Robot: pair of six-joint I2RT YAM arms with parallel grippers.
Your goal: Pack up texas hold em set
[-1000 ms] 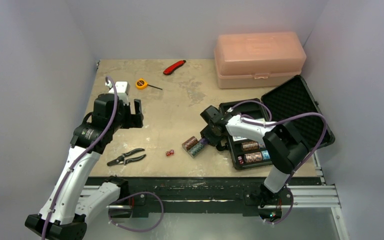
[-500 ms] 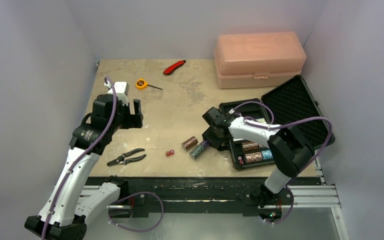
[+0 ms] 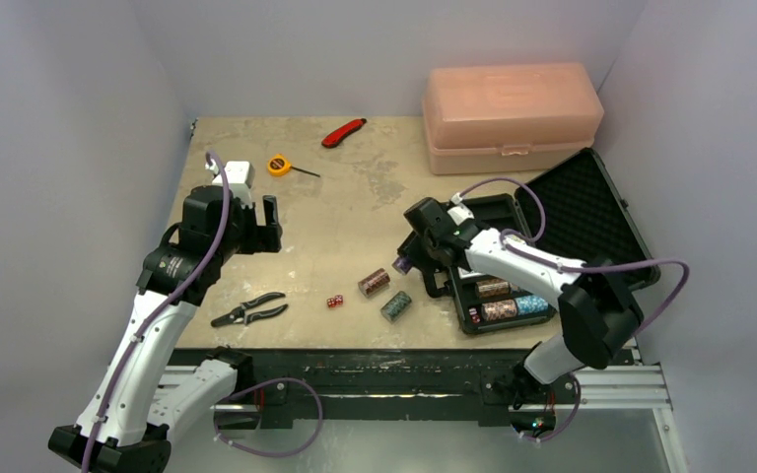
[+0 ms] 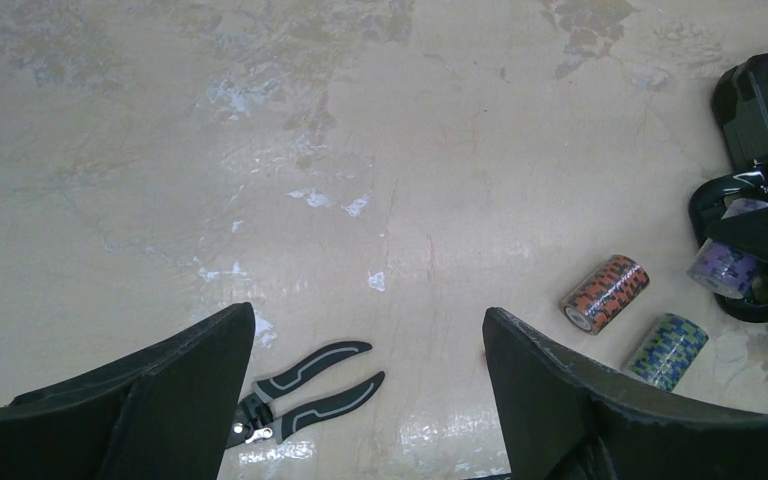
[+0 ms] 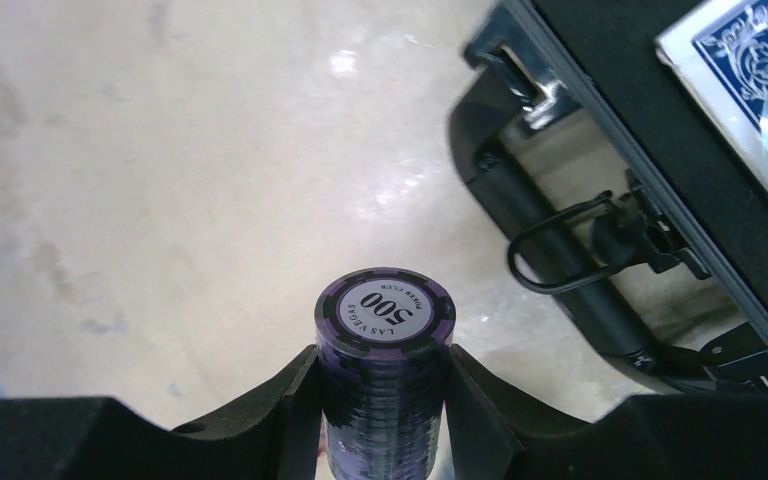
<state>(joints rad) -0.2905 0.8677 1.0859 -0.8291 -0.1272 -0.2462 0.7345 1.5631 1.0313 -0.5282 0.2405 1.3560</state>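
right gripper (image 5: 385,385): clamped on purple chip roll (image 5: 385,330), just left of black case (image 3: 577,212)
left gripper (image 4: 367,318): fingers wide, empty, left side
loose chip rolls (image 3: 384,294): two on table, left of case, near red dice (image 3: 334,302)

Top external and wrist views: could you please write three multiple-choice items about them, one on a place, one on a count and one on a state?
1. Where do the pliers lie?
A. on the bare table
B. inside the black case
C. on the pink box

2. How many chip rolls lie loose on the table?
A. one
B. two
C. four

3. What is the right gripper doing?
A. open and empty
B. shut on a purple chip roll
C. shut on a die

Answers: 1 A, the pliers rest on the tabletop. 2 B, only an orange roll and a blue-green roll lie there. 3 B, the right wrist view shows it clamping the roll's sides.
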